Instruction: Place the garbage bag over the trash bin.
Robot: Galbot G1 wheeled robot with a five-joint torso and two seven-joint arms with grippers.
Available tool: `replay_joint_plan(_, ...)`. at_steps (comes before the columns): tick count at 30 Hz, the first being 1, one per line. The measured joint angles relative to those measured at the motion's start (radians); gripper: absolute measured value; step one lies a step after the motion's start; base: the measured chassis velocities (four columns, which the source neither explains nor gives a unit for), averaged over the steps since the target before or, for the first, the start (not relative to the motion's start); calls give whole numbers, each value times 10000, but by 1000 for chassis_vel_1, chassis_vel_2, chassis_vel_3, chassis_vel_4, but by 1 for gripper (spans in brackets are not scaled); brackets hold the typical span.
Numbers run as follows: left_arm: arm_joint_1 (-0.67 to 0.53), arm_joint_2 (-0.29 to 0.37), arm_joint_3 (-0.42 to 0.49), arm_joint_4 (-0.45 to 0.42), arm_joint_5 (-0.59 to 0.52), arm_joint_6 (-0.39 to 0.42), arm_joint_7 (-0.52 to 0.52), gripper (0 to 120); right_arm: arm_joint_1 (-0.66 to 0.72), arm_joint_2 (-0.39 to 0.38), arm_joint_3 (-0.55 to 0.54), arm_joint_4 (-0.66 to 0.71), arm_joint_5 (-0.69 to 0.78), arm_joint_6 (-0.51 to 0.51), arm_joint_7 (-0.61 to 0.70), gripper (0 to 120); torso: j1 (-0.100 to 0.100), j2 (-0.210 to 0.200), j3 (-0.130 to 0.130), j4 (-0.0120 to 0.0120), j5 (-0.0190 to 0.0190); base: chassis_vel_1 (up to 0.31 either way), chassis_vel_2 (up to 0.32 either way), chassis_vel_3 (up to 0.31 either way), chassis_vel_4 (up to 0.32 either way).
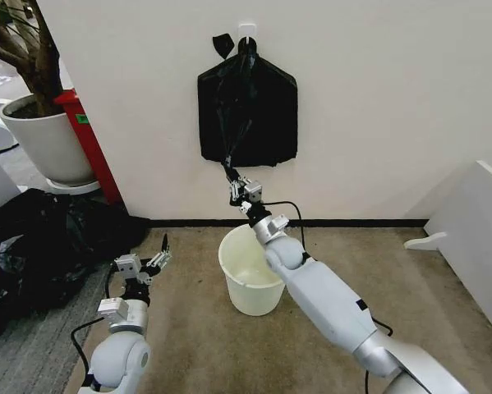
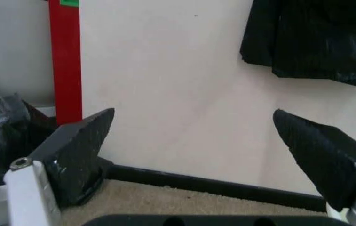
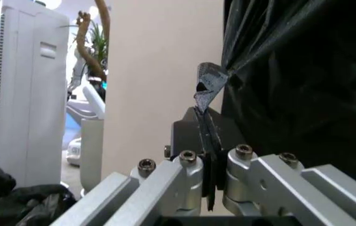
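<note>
Your right tool (image 1: 232, 182) reaches up to the wall, clenched on a strand of the garbage bag (image 1: 247, 115) — the bag hangs from a wall hook (image 1: 247, 31), so it must be drawn downward. The trash bin (image 1: 247, 279) stands on the carpet directly beneath, ready to receive it. Your left tool (image 1: 157, 261) waits low beside the bin — released, holding nothing.

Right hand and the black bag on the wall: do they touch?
Touching. In the right wrist view the right hand is shut on a fold of the bag.
</note>
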Motion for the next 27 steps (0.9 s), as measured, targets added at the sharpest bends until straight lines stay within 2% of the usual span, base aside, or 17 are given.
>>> replay_joint_plan(22,-28,34,18,53,-23,-11,-37,100,-725,138,-134,-211,-556,296,-131,0,0,0,0,-1,-1,0,0,0,0)
replay_joint_plan(27,-23,50,20,58,-26,-12,-37,100,-743,209,-19,-103,-633,343,245,0,0,0,0,0,0,0,0,0,0)
